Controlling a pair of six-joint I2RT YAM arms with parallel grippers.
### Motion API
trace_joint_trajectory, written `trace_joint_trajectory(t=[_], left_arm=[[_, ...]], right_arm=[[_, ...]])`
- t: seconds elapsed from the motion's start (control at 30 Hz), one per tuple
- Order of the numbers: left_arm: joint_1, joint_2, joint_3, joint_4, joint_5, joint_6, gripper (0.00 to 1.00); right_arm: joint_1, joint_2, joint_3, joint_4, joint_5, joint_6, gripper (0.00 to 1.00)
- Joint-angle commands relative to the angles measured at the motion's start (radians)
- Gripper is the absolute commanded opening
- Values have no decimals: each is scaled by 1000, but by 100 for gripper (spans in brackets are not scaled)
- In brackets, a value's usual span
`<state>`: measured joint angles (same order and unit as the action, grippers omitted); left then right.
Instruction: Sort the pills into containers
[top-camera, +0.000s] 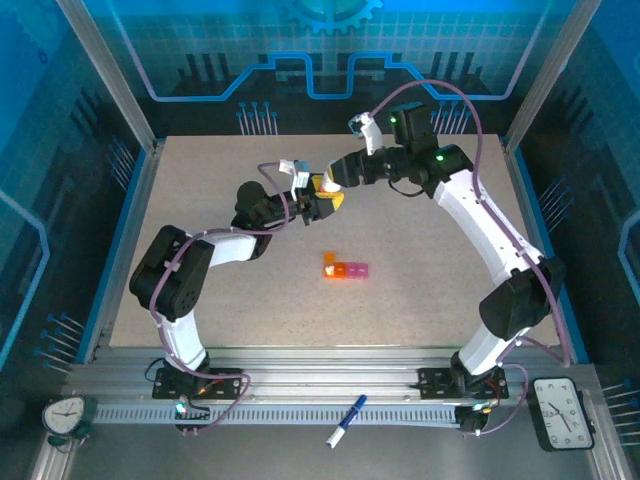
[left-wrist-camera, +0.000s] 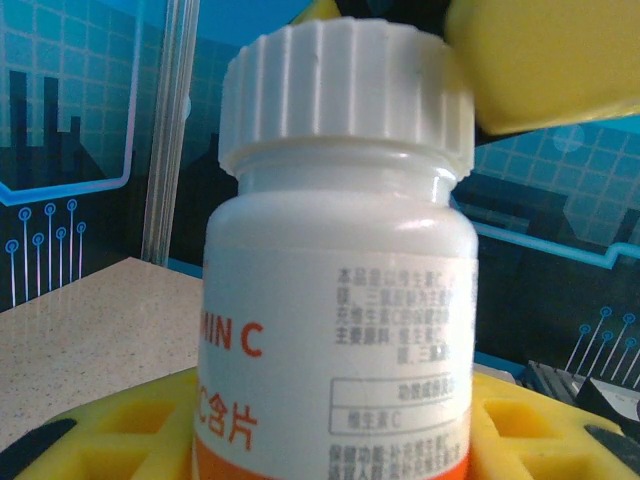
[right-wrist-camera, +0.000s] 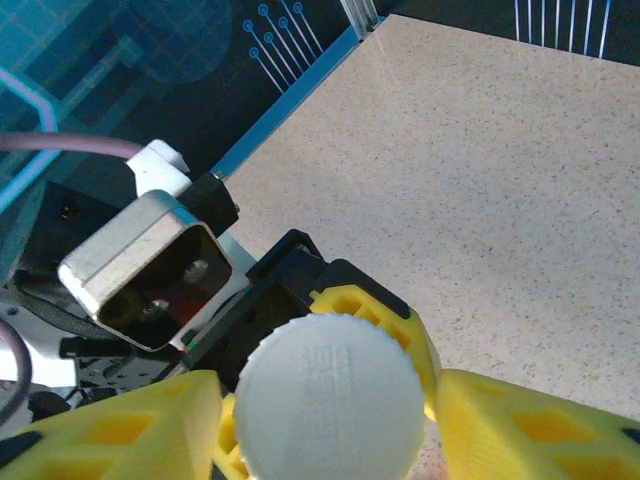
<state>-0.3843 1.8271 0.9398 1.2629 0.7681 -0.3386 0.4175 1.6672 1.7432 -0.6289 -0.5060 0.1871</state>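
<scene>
Ribbed cap (right-wrist-camera: 335, 400) sits betw. right fingers (right-wrist-camera: 110, 440), grip unclear; left fingers (left-wrist-camera: 100, 440) clench prob. light, stiff, slick bottle (left-wrist-camera: 330, 300), so twist at cap.

This is a robotics lab, set up as an enclosed test cell. Two robot arms, left (top-camera: 175, 280) and right (top-camera: 490, 225), are bolted to a slotted aluminium rail (top-camera: 330, 385) at the near edge of a speckled counter (top-camera: 420, 230). Purple cables (top-camera: 478, 120) run along the arms. Aluminium posts (top-camera: 110, 75) frame the cell, and its walls (top-camera: 200, 50) are blue panels printed with circuit lines and a gear emblem (top-camera: 330, 12). A small clock sits at each near corner, left (top-camera: 65, 414) and right (top-camera: 562, 410), and a pen (top-camera: 346, 420) lies on the frame.
</scene>
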Motion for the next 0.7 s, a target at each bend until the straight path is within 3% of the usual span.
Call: trace_joint_trajectory(t=[0.0,0.27,0.5,0.67], left_arm=[[-1,-14,16,45,17,10,0],[-1,-14,16,46,17,9,0],[-1,-8,19,48,16,7,0],[-2,-2,19,55,16,2,0]], right_arm=[[-5,11,31,-15,-10,7,49],[34,-22,-57,48,104,104,37],[159,-67,-164,91,416,275,38],[193,-75,-186,112,494,321,39]])
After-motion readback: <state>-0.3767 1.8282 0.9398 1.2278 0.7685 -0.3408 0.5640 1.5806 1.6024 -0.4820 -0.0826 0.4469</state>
